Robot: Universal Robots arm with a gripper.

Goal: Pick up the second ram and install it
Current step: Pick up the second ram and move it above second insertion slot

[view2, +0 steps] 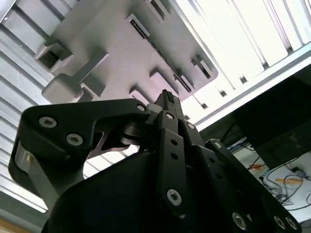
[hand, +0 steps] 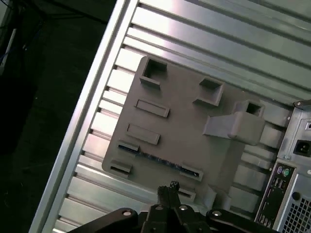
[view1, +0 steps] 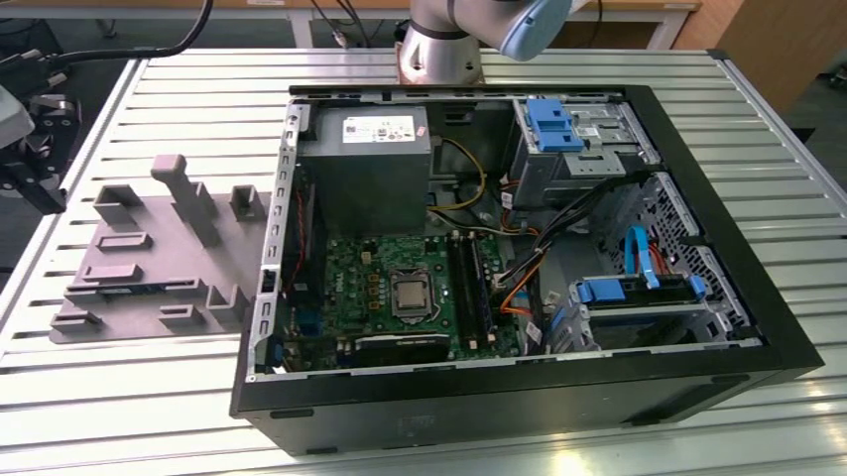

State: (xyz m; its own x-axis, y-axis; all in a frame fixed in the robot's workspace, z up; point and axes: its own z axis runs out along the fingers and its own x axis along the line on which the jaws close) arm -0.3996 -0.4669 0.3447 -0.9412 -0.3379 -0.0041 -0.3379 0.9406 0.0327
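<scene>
One stick of ram (hand: 158, 158) stands on edge in a slot of the gray holder (hand: 184, 116). The holder sits on the table (view1: 159, 397), at the exterior view's left of the open computer case (view1: 530, 397). Your jaws are pinched together on nothing and hang over the holder, near the stick. If you come down like that, I judge the tips would strike the board's edge or the holder. The stick looks thin, long and dark blue-green, mostly sunk in its slot.

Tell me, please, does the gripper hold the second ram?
No, in the first wrist view the second ram lies in the gray fixture, apart from the gripper.
</scene>
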